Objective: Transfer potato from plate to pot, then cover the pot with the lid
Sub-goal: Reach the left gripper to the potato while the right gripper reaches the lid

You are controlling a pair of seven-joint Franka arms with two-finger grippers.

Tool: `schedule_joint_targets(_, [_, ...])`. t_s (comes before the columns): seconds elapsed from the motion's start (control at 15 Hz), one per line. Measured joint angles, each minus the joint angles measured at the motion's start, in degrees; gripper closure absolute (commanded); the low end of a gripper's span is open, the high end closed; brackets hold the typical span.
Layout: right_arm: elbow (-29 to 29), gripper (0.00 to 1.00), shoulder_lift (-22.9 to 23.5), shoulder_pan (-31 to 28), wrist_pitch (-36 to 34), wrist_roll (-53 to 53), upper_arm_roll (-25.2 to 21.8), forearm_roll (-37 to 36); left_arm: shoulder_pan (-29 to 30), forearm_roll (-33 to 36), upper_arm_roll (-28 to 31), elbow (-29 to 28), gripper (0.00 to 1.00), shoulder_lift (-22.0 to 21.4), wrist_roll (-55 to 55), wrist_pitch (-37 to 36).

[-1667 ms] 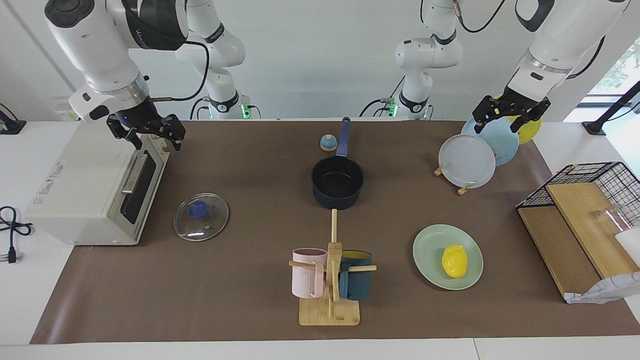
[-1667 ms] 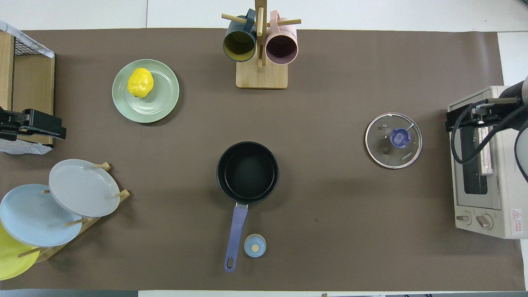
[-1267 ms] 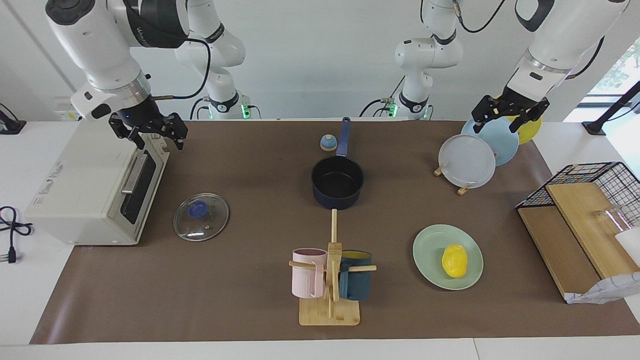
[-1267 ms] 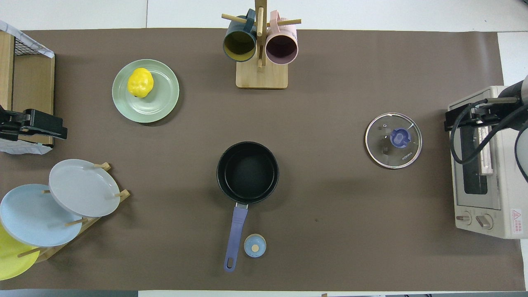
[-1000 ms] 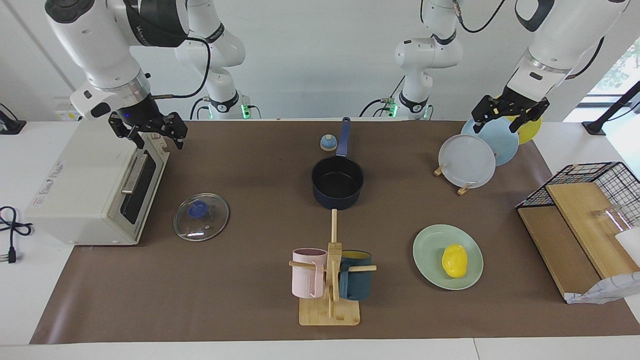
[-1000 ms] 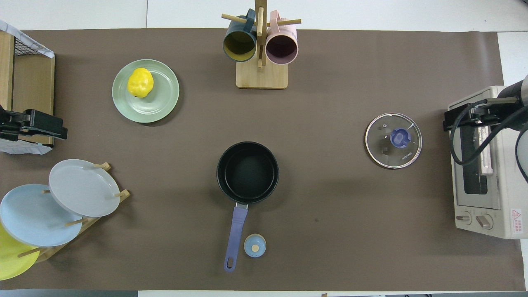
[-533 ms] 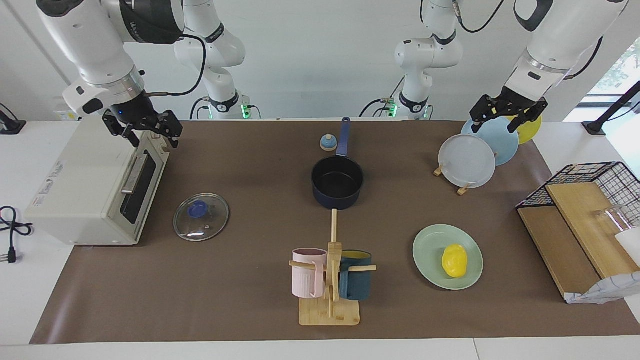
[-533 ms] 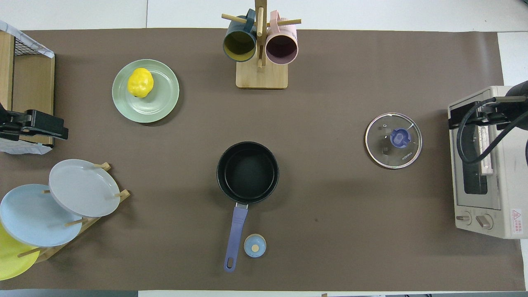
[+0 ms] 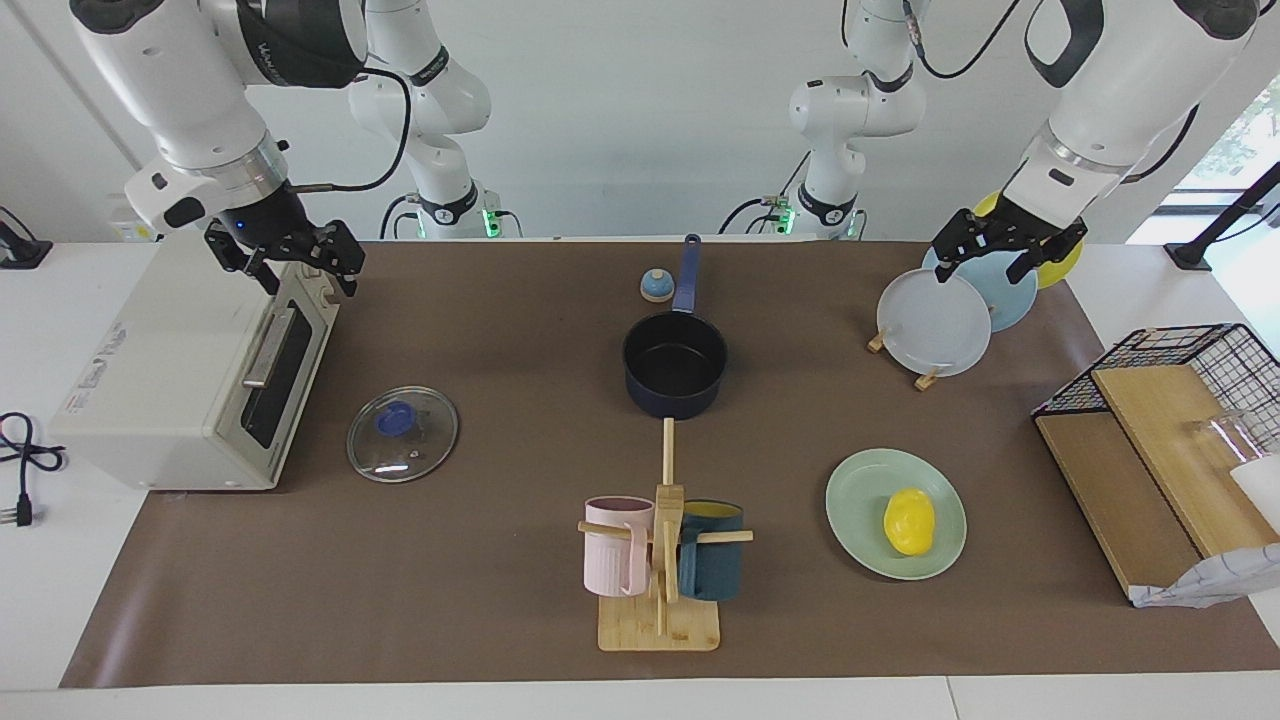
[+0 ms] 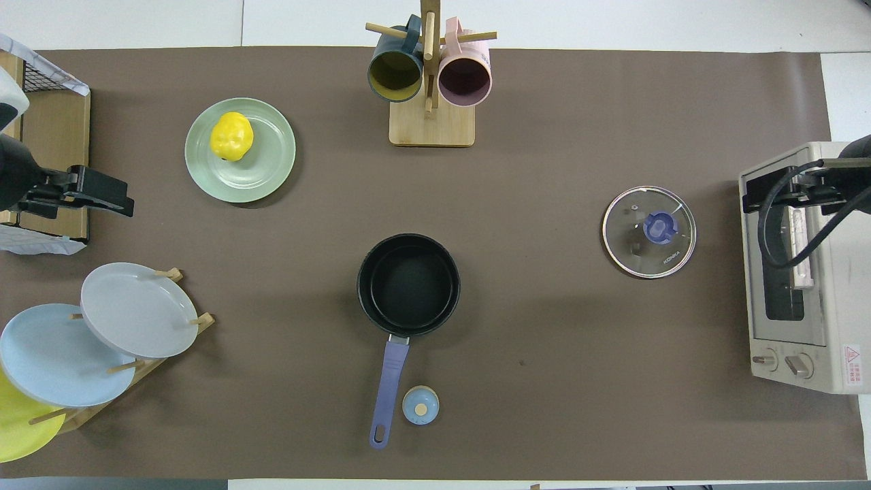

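- Potato [image 9: 909, 521] sits on the mint plate [image 9: 860, 497], off-centre; plate lies toward the left arm's end of the bench [image 9: 500, 600], farther from the robots than the pot [image 9: 675, 366].
- Pot empty, upright, handle toward the robots. Lid [image 9: 402, 433] flat on the bench near the toaster oven [image 9: 170, 370], knob up.
- Left gripper [image 9: 990, 255] in the air near the plate rack [image 9: 935, 320], fingers spread, empty. Right gripper [image 9: 290, 262] over the toaster oven's top edge, fingers apart, empty, waiting.
- Step in hand, likely: left arm reaches for the potato. Best to descend straight down, close across the narrow width; the glossy lumps may slip.
- Writing: "KONKA" on the lid glass [image 10: 671, 257]; red warning sticker on the oven, unreadable.
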Motion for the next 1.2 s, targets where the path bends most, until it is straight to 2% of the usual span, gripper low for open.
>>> schedule_joint_targets(0.27, [0.0,0.0,0.0,0.02,0.0,0.0,0.01,0.01,-0.77,-0.2,-0.3,5.58,0.0,7.95,0.01,2.01])
schedule_joint_targets(0.53, [-0.77,0.0,0.09,0.27,2.99,0.0,0.28,0.09,-1.41,-0.2,-0.41,7.82,0.0,15.28,0.01,8.35])
schedule_joint_targets(0.8, [-5.13,0.0,2.0,1.8,10.7,0.0,0.77,0.21,-1.4,-0.06,-0.38,9.79,0.0,22.28,0.02,14.98])
schedule_joint_targets(1.0, [-10.99,0.0,4.77,2.67,20.67,-0.12,0.82,0.21,-1.39,1.76,-0.34,12.53,0.0,28.32,0.34,19.56])
schedule_joint_targets(1.2, [-15.92,0.0,7.87,2.83,30.54,-3.66,0.82,0.21,-1.39,2.93,-0.32,13.82,0.0,32.41,0.68,23.87])
